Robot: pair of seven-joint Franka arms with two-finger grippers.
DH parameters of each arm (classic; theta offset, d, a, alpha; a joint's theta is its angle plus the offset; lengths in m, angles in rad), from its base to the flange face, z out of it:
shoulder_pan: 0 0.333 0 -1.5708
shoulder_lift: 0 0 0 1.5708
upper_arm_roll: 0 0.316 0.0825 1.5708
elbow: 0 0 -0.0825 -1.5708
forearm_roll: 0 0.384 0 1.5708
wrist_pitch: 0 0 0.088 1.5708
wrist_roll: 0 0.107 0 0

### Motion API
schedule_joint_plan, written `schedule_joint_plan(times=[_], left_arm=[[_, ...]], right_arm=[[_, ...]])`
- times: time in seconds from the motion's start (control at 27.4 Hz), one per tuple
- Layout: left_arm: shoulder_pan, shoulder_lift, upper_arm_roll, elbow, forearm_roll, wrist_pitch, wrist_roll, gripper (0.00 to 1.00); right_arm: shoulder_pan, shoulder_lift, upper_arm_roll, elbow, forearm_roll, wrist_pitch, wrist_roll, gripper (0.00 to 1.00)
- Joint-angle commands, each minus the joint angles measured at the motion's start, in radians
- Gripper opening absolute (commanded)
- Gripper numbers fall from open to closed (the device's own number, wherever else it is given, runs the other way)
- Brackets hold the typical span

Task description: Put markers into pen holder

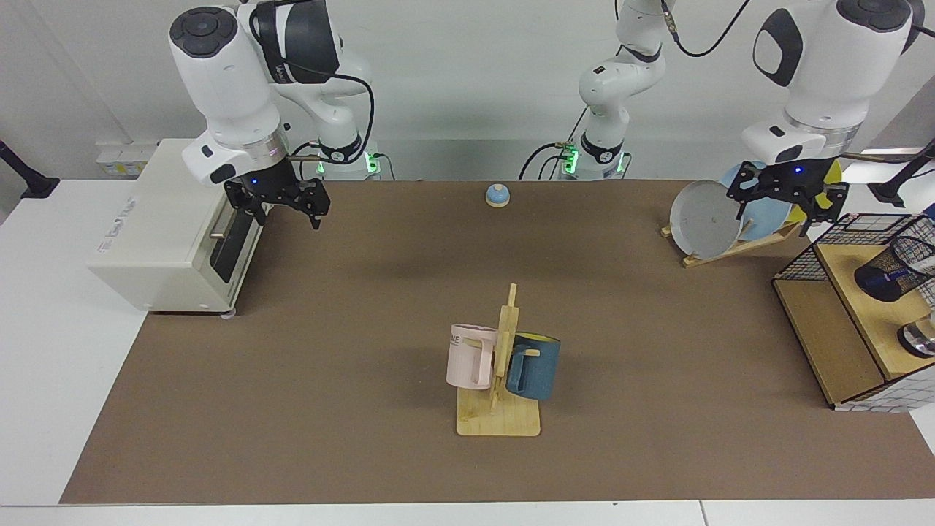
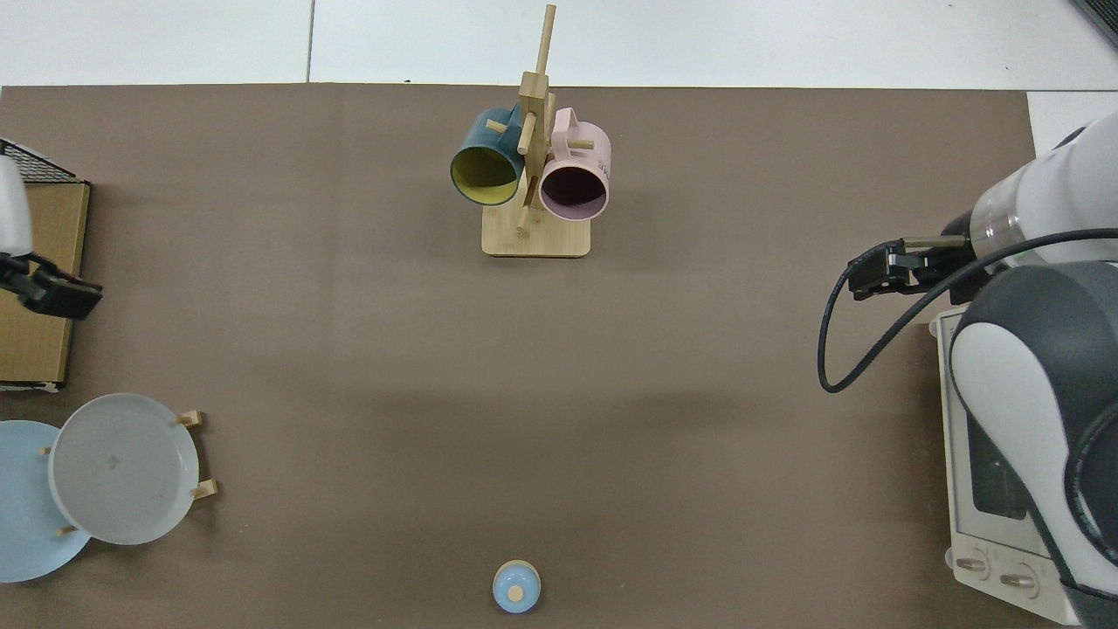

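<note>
While you read the facing view as a clock, with the arm bases at 12, the left gripper [image 1: 785, 201] hangs at about 2 o'clock, fingers spread and holding nothing, high over the basket's side. The right gripper [image 1: 286, 207] waits at 10 o'clock beside the toaster oven [image 1: 157, 226], also spread and empty.

The pen holder [image 1: 897, 264] is at 3 o'clock, on the wooden shelf [image 1: 855, 292] of the wire basket [image 1: 796, 267]. It stands upright, with its dark base toward the table's middle. A blue spot shows through the mesh, which you can take to be the marker [image 1: 887, 276] inside it, though the barrel is too hidden to be sure.

Your first risk is the rack. The left gripper is well clear of the grey plate [image 1: 703, 218], but a low sweep toward 9 or 12 o'clock could clip a rim and knock plates off their pegs.

The second risk is the holder itself. It could tip over on the shelf when the basket is nudged or a finger brushes it. The marker could then slide out of the open mouth, or the holder could bump the shiny metal object [image 1: 919, 340] toward 4 o'clock.

Should you go back in there, watch the basket's wire rim, which could snag a spread finger.
</note>
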Motion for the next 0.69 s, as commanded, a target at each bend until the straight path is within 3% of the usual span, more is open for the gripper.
schedule_joint_plan(times=[0.0,0.36,0.66], left_arm=[[0.000,-0.024,-0.057,-0.019,-0.069,-0.031,-0.331,1.00],[0.000,-0.024,-0.122,-0.008,-0.143,-0.077,-0.654,1.00],[0.001,-0.051,-0.122,0.001,-0.206,-0.105,-0.711,1.00]], right_arm=[[-0.019,-0.018,0.011,-0.021,0.023,0.017,-0.028,1.00],[-0.019,-0.018,0.011,-0.021,0.023,0.017,-0.028,1.00],[-0.019,-0.018,0.011,-0.020,0.025,0.017,-0.028,1.00]])
